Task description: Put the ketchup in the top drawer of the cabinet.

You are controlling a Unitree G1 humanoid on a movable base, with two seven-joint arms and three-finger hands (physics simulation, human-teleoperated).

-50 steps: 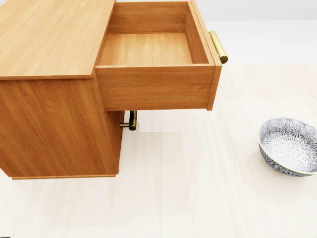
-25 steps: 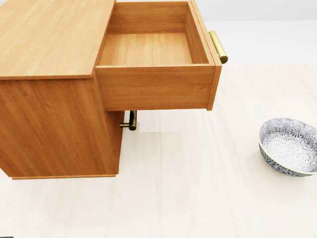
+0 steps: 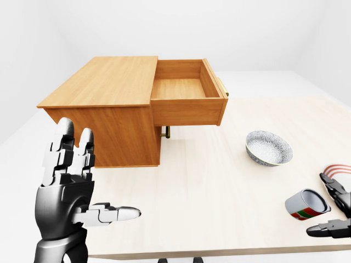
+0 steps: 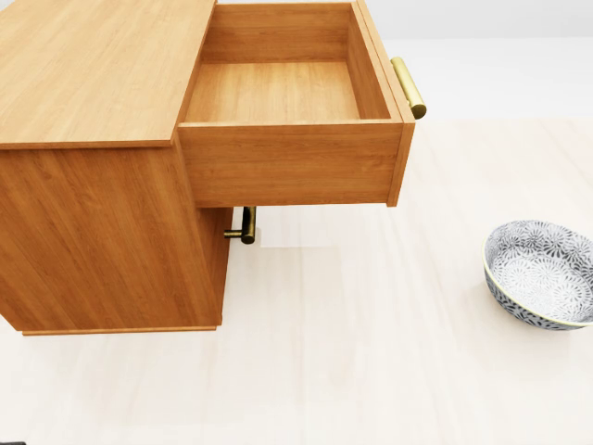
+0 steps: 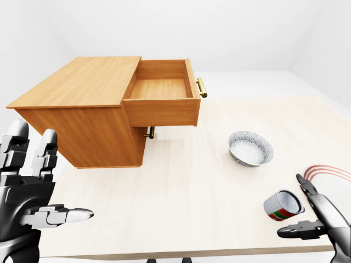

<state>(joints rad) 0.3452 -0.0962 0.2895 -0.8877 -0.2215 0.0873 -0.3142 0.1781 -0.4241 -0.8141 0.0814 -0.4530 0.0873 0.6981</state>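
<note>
Right hand (image 5: 315, 219): lower right of the right-eye view, fingers spread apart, empty.
Ketchup (image 5: 283, 205): a can-like container lying on its side on the table (image 5: 186, 208), just left of the right hand's fingers; contact cannot be told.
Left hand (image 3: 71, 181): lower left, raised, fingers apart, holding nothing.
Bowl (image 5: 251, 148): patterned, farther up the table.
Cabinet (image 3: 104, 104): farthest, top drawer (image 4: 287, 93) pulled open, brass handle (image 4: 409, 87).

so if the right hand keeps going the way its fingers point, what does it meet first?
Probably the tipped-over can: the open right hand points up-left in the right-eye view, with the can lying just ahead of its fingers. The patterned bowl lies farther along. Depth is uncertain.
</note>
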